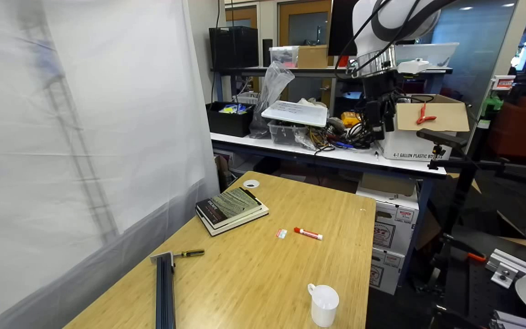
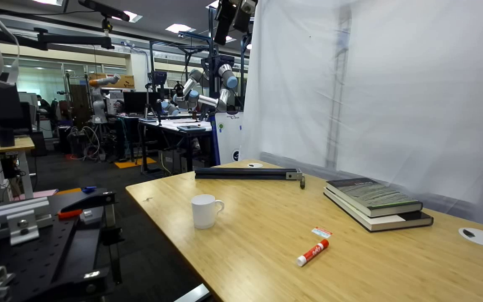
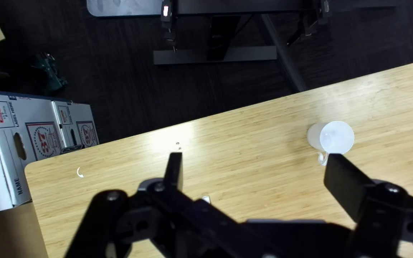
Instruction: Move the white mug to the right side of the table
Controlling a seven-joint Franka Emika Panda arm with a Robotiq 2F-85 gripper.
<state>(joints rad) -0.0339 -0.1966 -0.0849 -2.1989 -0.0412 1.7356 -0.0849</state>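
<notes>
White mug (image 2: 203, 212) is standing upright on the table (image 2: 262, 203) near one edge, handle (image 2: 222, 205) pointing inward. Gripper (image 3: 255, 163) is hanging above table, spread wide, empty. Expecting light, stiff, slick, maybe fragile; favoring opposite-wall pinch, not handle.

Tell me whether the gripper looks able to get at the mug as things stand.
Probably yes, by moving over and down: the gripper hangs open above the table, holding nothing, and the mug stands upright with its top uncovered. Nothing visible blocks the way; the marker lies apart.
</notes>
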